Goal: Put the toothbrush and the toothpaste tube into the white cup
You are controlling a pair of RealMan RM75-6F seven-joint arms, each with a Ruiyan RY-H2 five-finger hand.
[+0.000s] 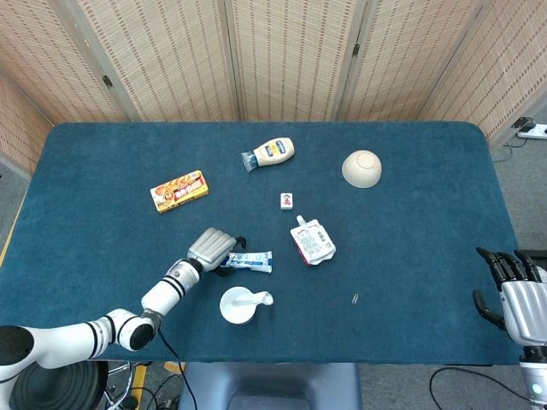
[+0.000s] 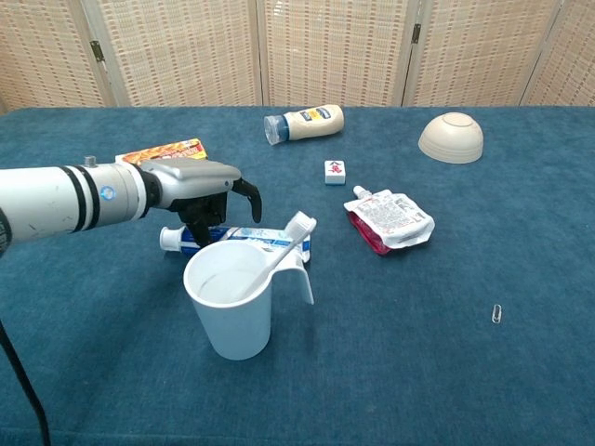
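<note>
The left robot hand point(image 2: 209, 186) curls over the tube point(image 2: 244, 239) lying on the tabletop point(image 2: 418, 334) behind the cup point(image 2: 230, 298), grip uncertain. The toothbrush point(image 2: 282, 247) stands in the cup. The right robot hand point(image 1: 517, 295) rests released.

Toothbrush point(image 2: 279, 249) in cup point(image 2: 231, 302), tube point(image 2: 244, 238) flat.

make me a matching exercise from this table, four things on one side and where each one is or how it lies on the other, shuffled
Things:
1. toothbrush
2. toothpaste tube
3. beige bowl
4. mayonnaise bottle

Places or states:
A. upside down, far right part of the table
B. lying flat under the left hand
C. standing in the white cup, head sticking out
D. on its side near the far edge, cap pointing left

Pairs: 1-C, 2-B, 3-A, 4-D
</note>
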